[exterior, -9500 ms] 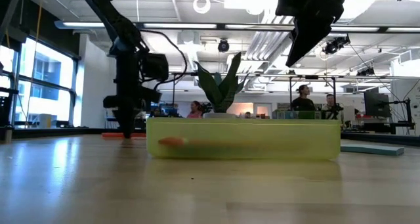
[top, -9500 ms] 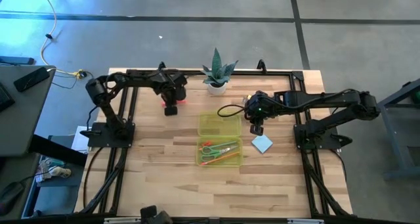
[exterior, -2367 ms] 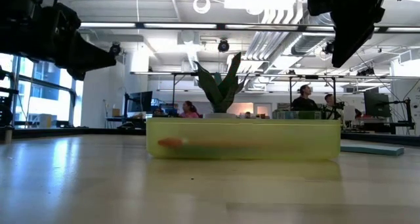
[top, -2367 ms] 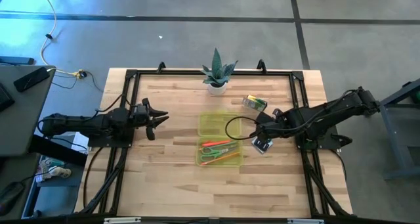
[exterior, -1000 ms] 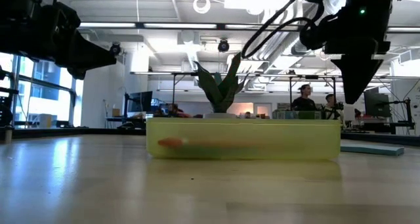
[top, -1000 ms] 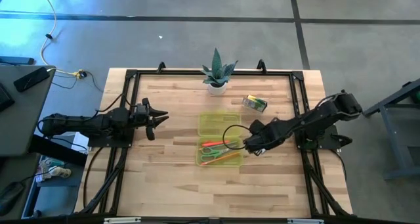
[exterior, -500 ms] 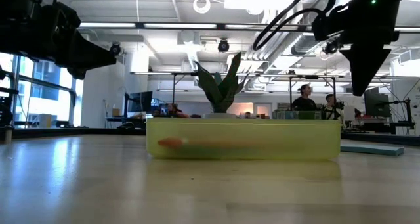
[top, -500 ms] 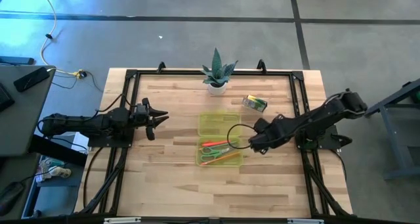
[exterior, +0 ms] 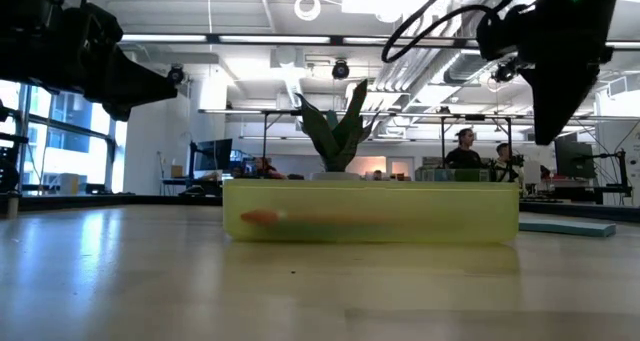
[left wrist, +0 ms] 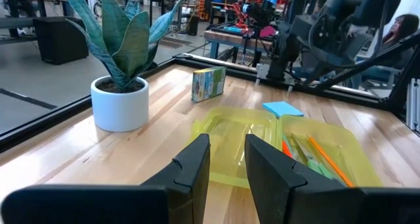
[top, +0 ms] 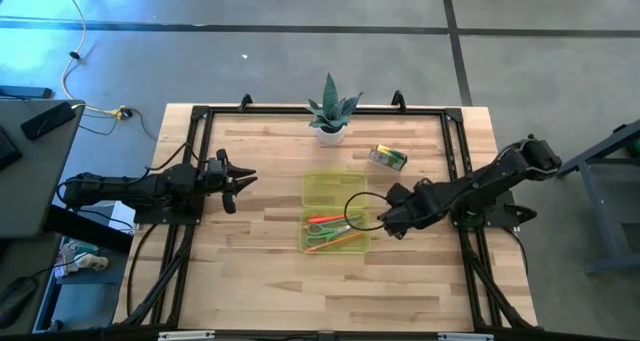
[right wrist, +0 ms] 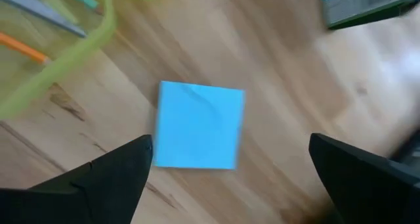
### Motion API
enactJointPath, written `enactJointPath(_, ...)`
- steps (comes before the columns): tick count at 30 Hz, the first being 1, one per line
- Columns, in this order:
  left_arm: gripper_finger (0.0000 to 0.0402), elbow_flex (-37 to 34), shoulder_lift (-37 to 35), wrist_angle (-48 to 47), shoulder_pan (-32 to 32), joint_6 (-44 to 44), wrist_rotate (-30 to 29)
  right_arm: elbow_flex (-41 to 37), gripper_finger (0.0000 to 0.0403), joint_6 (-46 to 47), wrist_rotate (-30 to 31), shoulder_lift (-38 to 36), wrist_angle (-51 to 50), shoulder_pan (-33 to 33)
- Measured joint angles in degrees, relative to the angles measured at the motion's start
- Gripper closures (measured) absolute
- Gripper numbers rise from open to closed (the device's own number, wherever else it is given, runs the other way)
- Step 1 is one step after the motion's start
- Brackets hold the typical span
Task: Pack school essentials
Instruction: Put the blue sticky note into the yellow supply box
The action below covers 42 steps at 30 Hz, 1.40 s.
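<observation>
- Right gripper: jaws spread wide above the blue note pad, which lies flat on the bench; the high view hides the pad under the arm
- Yellow tray, mid-frame, holds scissors and pens
- Crayon box upper right
- Left gripper: jaws slightly parted, idle at frame left

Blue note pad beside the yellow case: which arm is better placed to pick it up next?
Right. The right gripper hangs open directly over the blue note pad by the yellow case; the left gripper waits far across the table.

Grey concrete floor; bright ceiling lights, tall windows.
</observation>
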Motion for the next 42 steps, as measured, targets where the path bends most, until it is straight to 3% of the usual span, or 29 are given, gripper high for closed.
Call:
enactJointPath(9,0.0316,0.02,0.0,0.0,0.0,0.0,0.0,-11.07,0.0003,6.55,-0.02,-4.62,11.68,2.09)
enactJointPath(19,0.0316,0.02,0.0,-0.01,0.0,0.0,0.0,-21.11,0.0002,5.27,-2.03,-5.58,25.24,1.46)
enactJointPath(42,0.0316,0.02,0.0,-0.02,-0.01,0.0,0.0,-23.5,0.0003,3.01,-1.98,-0.43,31.86,0.6)
